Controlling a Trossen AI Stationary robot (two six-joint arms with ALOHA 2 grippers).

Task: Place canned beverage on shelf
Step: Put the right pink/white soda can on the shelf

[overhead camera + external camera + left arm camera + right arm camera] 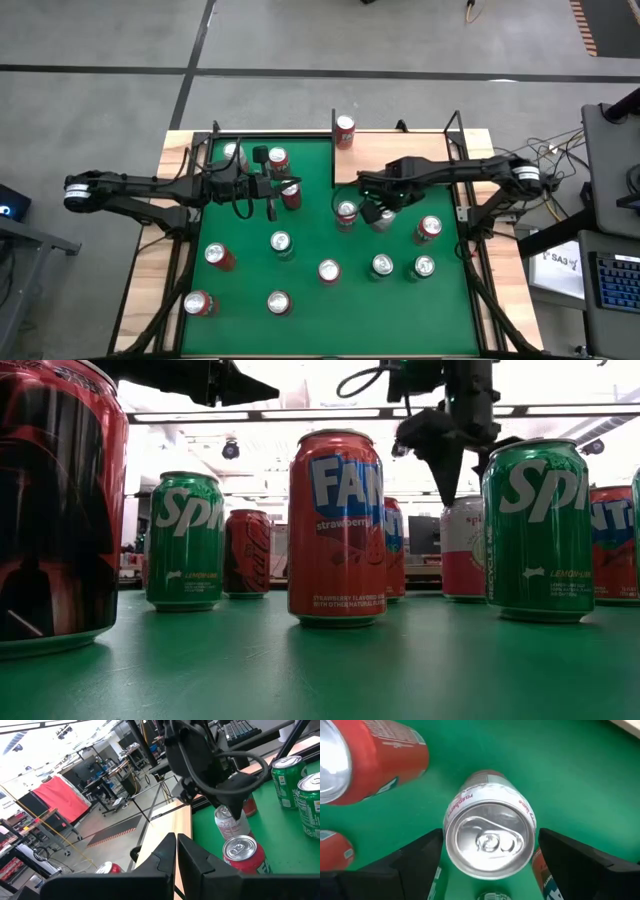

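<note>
The right gripper (489,857) hung wide open over the pink-and-white can (489,837), which stood centred between its jaws, ungrasped, well apart from the shelf (400,150); lowering straight before closing seemed wisest, while the left gripper (176,851) waited shut.

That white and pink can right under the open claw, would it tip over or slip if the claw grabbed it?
The white and pink can stands upright on its flat base, so it probably won't roll. It looks tall and narrow, so a sideways nudge might tip it. Its smooth metal wall may slip in the right gripper, whose fingers stand open on either side.
</note>
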